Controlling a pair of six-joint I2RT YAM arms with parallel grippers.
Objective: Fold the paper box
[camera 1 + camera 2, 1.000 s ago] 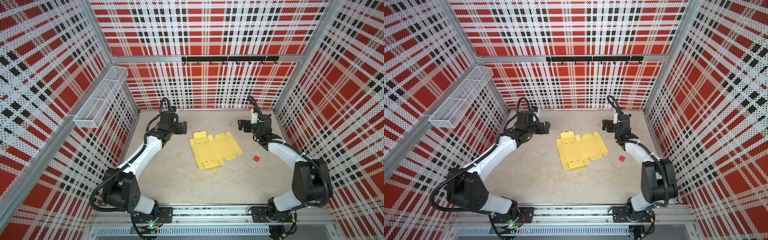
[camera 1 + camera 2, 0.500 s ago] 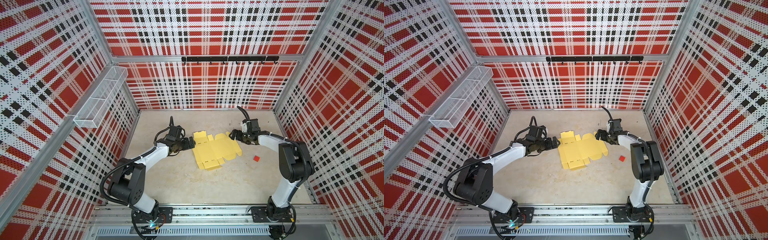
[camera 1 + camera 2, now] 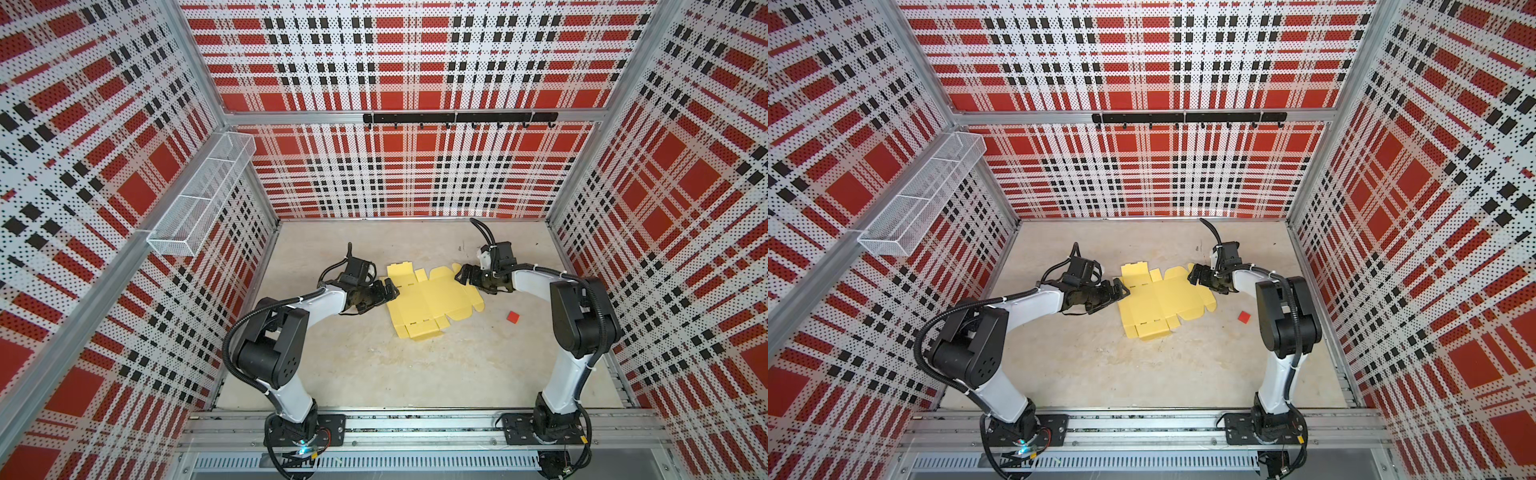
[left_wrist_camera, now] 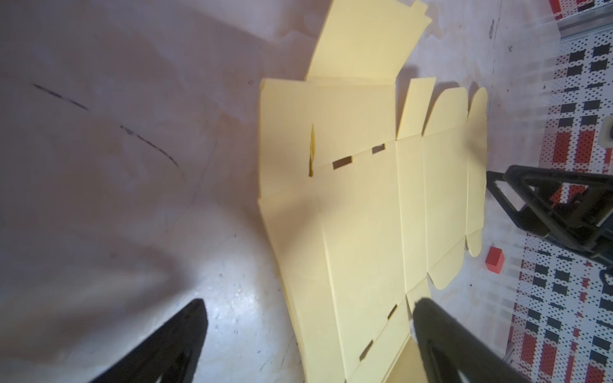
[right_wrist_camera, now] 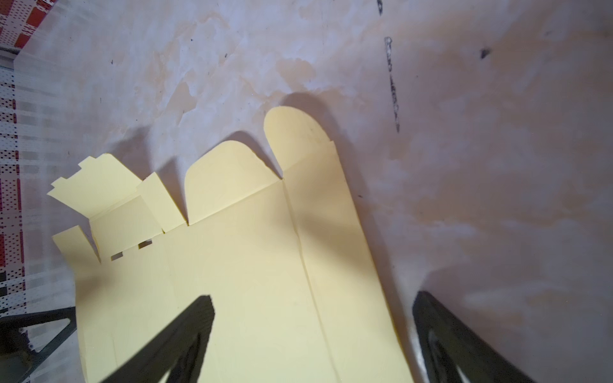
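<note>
Pale yellow card, your paper box [image 3: 432, 301] lies unfolded and nearly flat on the table [image 3: 374, 365]. You have the left gripper [image 3: 392, 288] and right gripper [image 3: 459, 277] spread wide and empty, each straddling an opposite edge of the sheet, with a small red block [image 3: 513, 317] lying apart

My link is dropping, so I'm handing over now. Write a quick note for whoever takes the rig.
Left gripper: open, at the paper box's left edge, holding nothing.
Right gripper: open, straddling its right edge, nothing gripped.
Box: an unfolded sheet on the table; red square lies apart to its right.
Done: no folds. Left: every fold.
</note>
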